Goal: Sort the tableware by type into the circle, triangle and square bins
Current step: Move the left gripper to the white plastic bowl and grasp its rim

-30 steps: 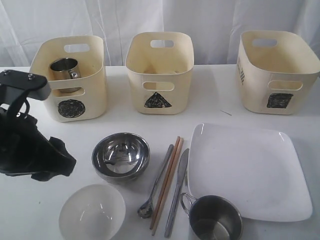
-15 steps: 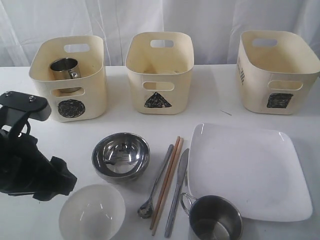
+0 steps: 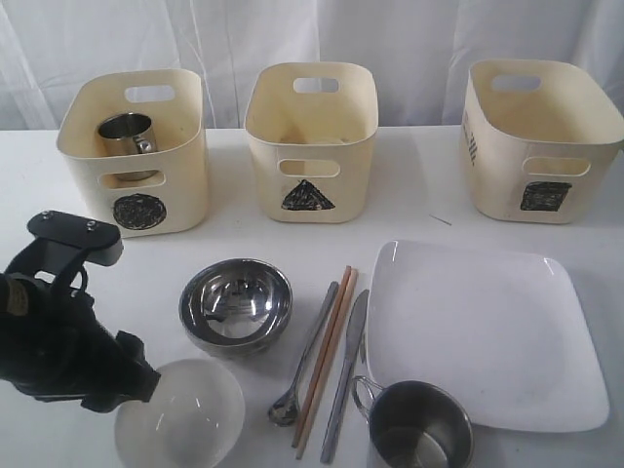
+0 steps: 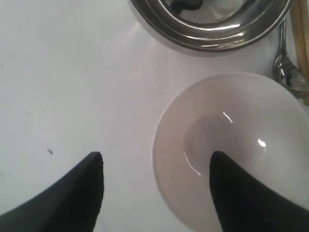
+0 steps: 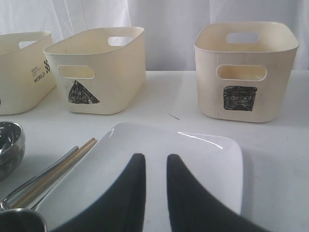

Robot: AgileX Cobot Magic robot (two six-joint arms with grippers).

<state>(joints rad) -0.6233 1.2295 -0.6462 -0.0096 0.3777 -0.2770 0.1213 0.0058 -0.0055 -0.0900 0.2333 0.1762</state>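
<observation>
Half across the white bowl: hanging there with the left gripper spread wide, straddling the rim, holding one black finger over the hollow and the other over bare table outside it, clasping nothing; not showing whether either tip is touching the bowl. Looking outward: seeing the steel bowl just beside the white one, upright, standing between it and the bins. Finding to its right the spoon, the wooden chopsticks and the knife lying side by side, nearly parallel, then the large white square plate, with a steel mug standing at its near-left corner, handle turned to the left. Hovering short of the plate, on its near side, with the right gripper, fingers drawn close with only a narrow slit between them, gripping nothing. Seeing at the back three cream bins in a row, well apart from the left gripper: the circle bin on the left, holding the second steel mug; the triangle bin in the middle; the square bin on the right. Resting all of it on a plain white table, with a white curtain hanging behind. Reading "WORLD" beside a small chequered mark on the circle bin's side in the right wrist view; making out black print on the square bin's side too, but too small for reading.
</observation>
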